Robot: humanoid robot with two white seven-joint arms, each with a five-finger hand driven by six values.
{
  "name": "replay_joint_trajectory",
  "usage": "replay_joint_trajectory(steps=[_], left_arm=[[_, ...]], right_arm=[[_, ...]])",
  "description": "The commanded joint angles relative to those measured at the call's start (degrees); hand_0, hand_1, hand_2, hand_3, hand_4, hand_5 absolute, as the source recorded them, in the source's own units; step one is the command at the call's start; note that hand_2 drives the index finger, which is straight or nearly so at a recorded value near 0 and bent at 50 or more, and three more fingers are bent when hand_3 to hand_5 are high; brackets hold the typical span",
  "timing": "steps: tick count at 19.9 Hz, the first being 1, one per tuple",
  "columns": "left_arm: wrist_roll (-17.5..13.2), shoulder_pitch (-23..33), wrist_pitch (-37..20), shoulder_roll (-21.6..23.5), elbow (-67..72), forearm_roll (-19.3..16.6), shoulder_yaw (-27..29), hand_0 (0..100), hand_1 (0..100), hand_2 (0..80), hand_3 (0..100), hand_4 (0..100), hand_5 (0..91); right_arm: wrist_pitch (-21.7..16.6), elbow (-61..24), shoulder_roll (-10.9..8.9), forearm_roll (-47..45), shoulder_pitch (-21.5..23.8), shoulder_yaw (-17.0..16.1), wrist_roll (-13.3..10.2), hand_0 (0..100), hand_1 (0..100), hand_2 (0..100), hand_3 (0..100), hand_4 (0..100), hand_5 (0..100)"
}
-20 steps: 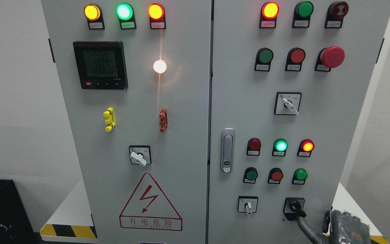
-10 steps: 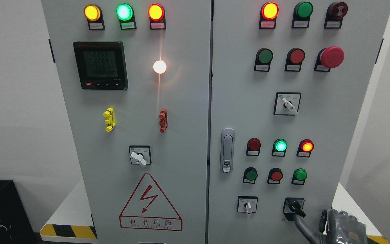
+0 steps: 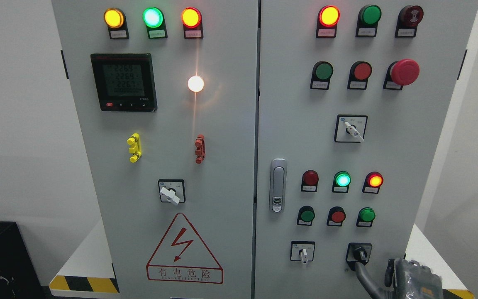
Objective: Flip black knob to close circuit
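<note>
**Robot hand at black knob on lower right of control cabinet**

A grey two-door electrical cabinet [image 3: 222,124] stands against a plain white wall, its base on a pale platform edged with yellow-and-black hazard tape [image 3: 83,283]. The left door carries a lit digital meter [image 3: 123,82], a row of glowing indicator lamps and a red lightning warning triangle [image 3: 184,248]. The right door holds push buttons, a red emergency stop [image 3: 404,72] and several rotary selectors.

The black knob [image 3: 360,253], the switch the task names, sits at the bottom right of the right door, in a dark square plate, with a white selector [image 3: 303,252] just to its left. Its pointer appears to angle down and slightly to the right; whether that marks the closed position cannot be read from this view, so the flip is best judged as under way, not confirmed.

The right hand [image 3: 407,277] enters from the lower right corner, mostly cut off by the picture's edge. One dark grey finger [image 3: 363,276] reaches up and left to the knob's lower edge and seems to touch it. The other fingers look loosely curled beside the palm, gripping nothing. The left arm is out of view.
</note>
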Motion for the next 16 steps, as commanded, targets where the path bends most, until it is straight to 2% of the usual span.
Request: replay_joint_trajectory(steps=[1,10,13,16], left_arm=[[-0.04,1.32,0.03,0.00,-1.67,-0.05,0.00,12,56,0.0,0,0,0.0],[-0.04,1.32,0.03,0.00,-1.76,0.03,0.00,12,56,0.0,0,0,0.0],[-0.04,1.32,0.03,0.00,-1.76,-0.05,0.00,12,56,0.0,0,0,0.0],[-0.04,1.32,0.03,0.00,-1.76,0.03,0.00,12,56,0.0,0,0,0.0]], right_arm=[[-0.30,-0.84,0.00,-0.04,1.09,4.37,0.15,0,2,86,100,89,93],[-0.22,-7.08,0.00,-1.27,4.43,4.99,-0.29,0,3,85,100,89,93],[-0.39,-9.89,0.08,-2.94,6.89,4.99,-0.29,0,3,82,100,88,92],[-1.36,-12.44,0.52,-4.95,9.26,4.90,-0.38,0,4,77,98,85,86]])
